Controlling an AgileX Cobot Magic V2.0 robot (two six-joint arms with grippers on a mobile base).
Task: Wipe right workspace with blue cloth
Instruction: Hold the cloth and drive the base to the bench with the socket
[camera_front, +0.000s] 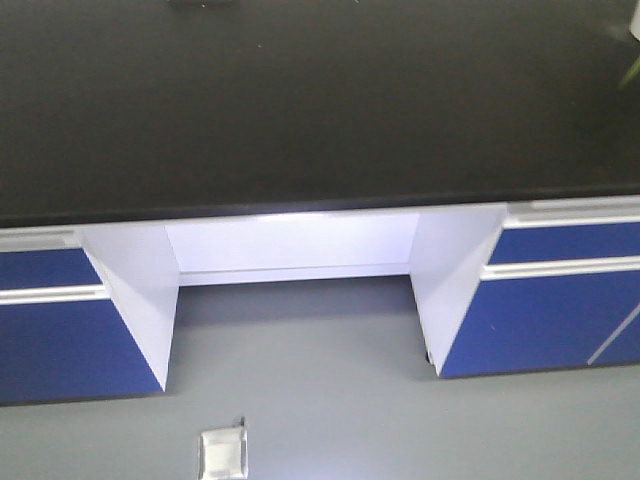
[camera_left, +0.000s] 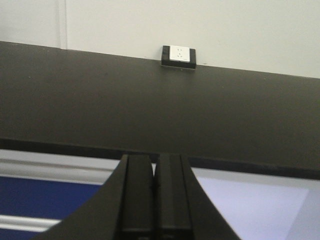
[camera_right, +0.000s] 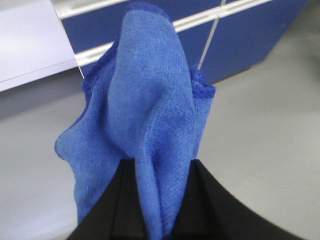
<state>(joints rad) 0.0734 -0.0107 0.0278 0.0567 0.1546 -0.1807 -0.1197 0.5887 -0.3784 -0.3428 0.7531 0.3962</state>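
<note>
My right gripper (camera_right: 159, 172) is shut on the blue cloth (camera_right: 145, 105), which bunches up between its black fingers and hangs over the grey floor in front of the blue cabinets. My left gripper (camera_left: 153, 162) is shut and empty, its fingers pressed together just before the front edge of the black worktop (camera_left: 150, 105). Neither gripper nor the cloth shows in the exterior view, where the black worktop (camera_front: 320, 100) fills the upper half.
Blue cabinet fronts stand left (camera_front: 60, 330) and right (camera_front: 550, 300) of a white knee recess (camera_front: 295, 245). A white wall socket (camera_left: 179, 56) sits at the worktop's back edge. A small clear container (camera_front: 223, 452) lies on the grey floor.
</note>
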